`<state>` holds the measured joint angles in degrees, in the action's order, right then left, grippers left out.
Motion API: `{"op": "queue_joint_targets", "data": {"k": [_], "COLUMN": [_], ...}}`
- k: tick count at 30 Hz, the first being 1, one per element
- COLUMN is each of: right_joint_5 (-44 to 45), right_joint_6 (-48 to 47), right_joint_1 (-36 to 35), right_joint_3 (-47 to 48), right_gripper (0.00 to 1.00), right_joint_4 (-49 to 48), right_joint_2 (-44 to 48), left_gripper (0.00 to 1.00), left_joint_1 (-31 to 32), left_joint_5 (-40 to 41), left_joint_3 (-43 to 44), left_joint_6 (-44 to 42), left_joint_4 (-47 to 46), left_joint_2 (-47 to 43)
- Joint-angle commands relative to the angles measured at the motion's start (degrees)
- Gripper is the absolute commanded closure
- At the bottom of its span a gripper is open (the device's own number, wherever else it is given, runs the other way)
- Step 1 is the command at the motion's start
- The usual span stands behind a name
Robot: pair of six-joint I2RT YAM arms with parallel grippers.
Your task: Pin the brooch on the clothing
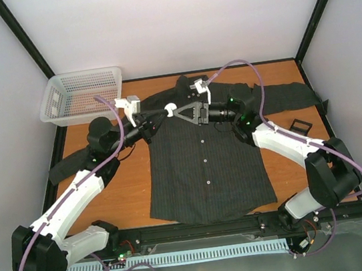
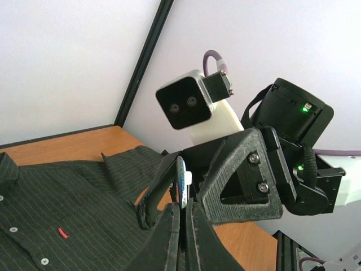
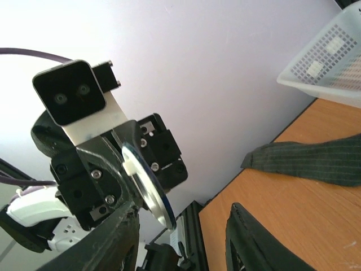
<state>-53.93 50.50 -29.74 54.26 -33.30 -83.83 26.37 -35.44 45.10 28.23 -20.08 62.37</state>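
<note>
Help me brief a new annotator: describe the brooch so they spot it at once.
Find the dark pinstriped shirt spread on the orange table. Near its collar the left gripper pinches the brooch, facing the open right gripper. It is the only pale round disc there, far larger than the shirt's white buttons.

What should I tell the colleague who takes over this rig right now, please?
Left gripper: shut on the brooch, gripping the round disc by its edge, up off the table.
Right gripper: open, facing the brooch, fingers apart and not closed on it.
Shirt: flat on the table, buttoned, front up. Both grippers meet above its collar end.
Done: brooch picked up and held between the two arms.
Left: push the pin through the fabric and fasten it. Nothing is pinned yet, and I cannot tell whether the clasp is open.
</note>
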Motion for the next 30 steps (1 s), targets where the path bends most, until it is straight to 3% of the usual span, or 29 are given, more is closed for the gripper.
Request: {"op": "queue_joint_targets", "data": {"k": [1,19,30], "right_joint_5": [0.7,0.9,1.2], "right_joint_6": [2.8,5.4,6.0], "right_joint_1": [-0.5,-1.3,-1.5], "right_joint_3": [2.2,2.3,2.4], "right_gripper": [0.58,0.54,0.58], "right_joint_4": [-4.0,-6.9,-6.3], "right_joint_2": [-1.2,-2.7,-3.6], "left_gripper": [0.99,0.99,0.99], "left_joint_1": [0.5,0.5,0.5], "left_joint_5": [-1.3,-2.7,-6.0], "left_joint_3": [0.0,0.5,0.1], "left_joint_6": [0.3,-2.4,-3.3], "left_joint_4": [-3.7,-2.4,-4.0], "left_joint_2": [-1.2,-2.0,-2.3]}}
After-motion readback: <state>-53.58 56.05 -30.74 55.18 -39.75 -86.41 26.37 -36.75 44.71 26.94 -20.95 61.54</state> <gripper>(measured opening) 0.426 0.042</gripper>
